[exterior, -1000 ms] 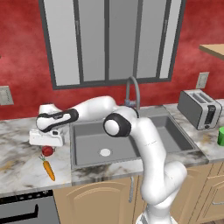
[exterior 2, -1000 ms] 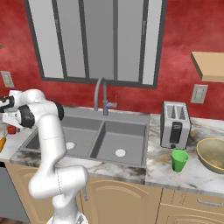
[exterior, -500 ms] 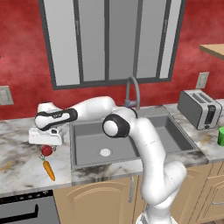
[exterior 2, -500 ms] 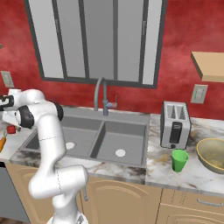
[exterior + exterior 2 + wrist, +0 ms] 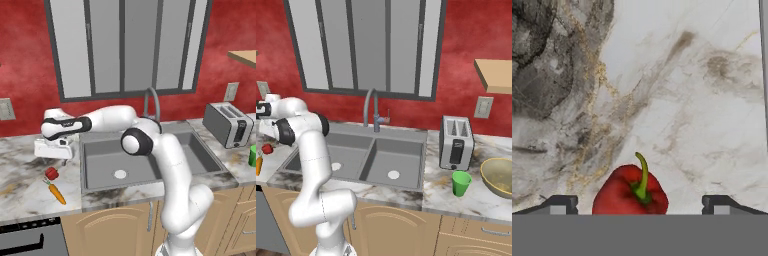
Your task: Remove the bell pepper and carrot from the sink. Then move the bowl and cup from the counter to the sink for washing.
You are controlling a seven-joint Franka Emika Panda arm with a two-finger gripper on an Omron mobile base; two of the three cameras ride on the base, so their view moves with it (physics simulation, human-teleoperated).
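Note:
The red bell pepper rests on the marble counter left of the sink, with the orange carrot lying just in front of it. My gripper hovers right above the pepper, open, holding nothing. In the hand view the bell pepper sits between the two spread fingertips of the gripper, untouched. From the right, the bell pepper and carrot lie at the far left. The green cup and olive bowl stand on the counter right of the sink.
A silver toaster stands on the counter behind the cup. The curved faucet rises behind the basins. A dark appliance top sits below the counter's front edge at the left.
The jaws have spread a little wider above the bell pepper, which stays on the counter. The arm has lifted the gripper higher.

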